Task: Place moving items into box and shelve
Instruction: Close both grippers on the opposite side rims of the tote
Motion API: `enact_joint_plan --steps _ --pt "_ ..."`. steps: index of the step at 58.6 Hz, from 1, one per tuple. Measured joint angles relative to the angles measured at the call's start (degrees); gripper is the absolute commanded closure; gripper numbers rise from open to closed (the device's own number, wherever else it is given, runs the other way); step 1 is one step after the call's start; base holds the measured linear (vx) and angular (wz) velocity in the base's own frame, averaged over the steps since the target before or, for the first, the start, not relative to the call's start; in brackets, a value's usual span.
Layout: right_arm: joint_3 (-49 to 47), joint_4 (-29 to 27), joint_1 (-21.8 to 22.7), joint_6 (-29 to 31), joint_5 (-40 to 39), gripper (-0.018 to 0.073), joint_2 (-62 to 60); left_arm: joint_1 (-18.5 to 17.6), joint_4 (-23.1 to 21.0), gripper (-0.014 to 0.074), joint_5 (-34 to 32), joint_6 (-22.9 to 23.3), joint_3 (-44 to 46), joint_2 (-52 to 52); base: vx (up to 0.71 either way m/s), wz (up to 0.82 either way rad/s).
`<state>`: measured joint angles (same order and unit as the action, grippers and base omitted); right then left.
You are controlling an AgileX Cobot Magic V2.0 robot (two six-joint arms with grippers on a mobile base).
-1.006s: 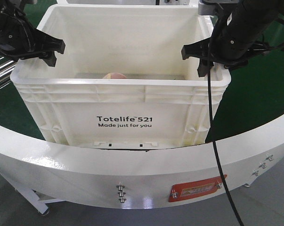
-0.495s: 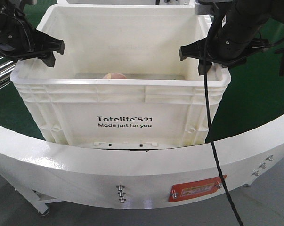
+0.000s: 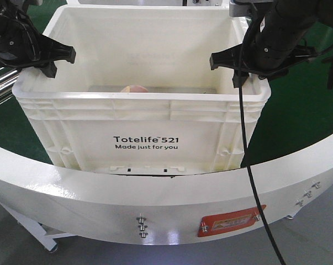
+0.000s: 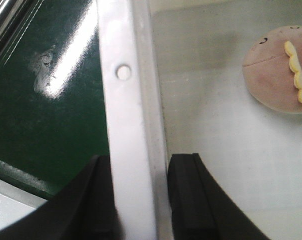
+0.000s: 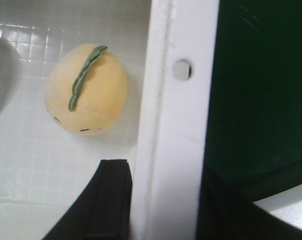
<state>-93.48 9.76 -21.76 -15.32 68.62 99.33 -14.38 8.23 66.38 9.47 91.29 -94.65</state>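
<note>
Along the bottom of the front view curves the robot's white front panel (image 3: pixel 155 193), a red plate (image 3: pixel 230 223) bolted at lower right and a black cable (image 3: pixel 249 182) hanging down across it. Just behind it, filling the centre of the frame, stands the box (image 3: pixel 147 118), its "Totelife 521" print facing the camera.

Both moving items lie on its floor. The pinkish-brown toy (image 3: pixel 133 89) shows just over the front rim near the middle, and sits at the upper right of the left wrist view. The pale yellow toy (image 5: pixel 85 90), green leaf uppermost, lies close beside the right-hand wall, left of centre in the right wrist view.

At the upper left, the left gripper (image 3: pixel 58 61) straddles the box's left rim, one finger inside and one outside. The wrist view shows both fingers against the rim, so it looks clamped on it. At the upper right, the right gripper (image 3: pixel 226 70) straddles the right rim the same way and also appears closed on it, though its outer finger is hard to separate from the green floor (image 3: pixel 299 110) behind.

Loading looks finished, and the step in hand appears to be gripping the box for shelving. The next move calls for an even two-arm lift, both sides rising together so the box stays level and neither rim slips.
</note>
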Motion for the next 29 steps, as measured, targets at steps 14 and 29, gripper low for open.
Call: enact_joint_plan --steps 14,29 --pt "0.0 0.1 0.0 0.0 0.0 0.0494 0.0 0.0 0.0 0.0548 0.1 0.1 0.0 0.0 0.0 0.0" --pt "0.3 0.0 0.0 0.0 -0.2 0.0495 -0.9 0.0 0.0 0.056 0.2 0.1 0.0 0.5 0.0 0.0"
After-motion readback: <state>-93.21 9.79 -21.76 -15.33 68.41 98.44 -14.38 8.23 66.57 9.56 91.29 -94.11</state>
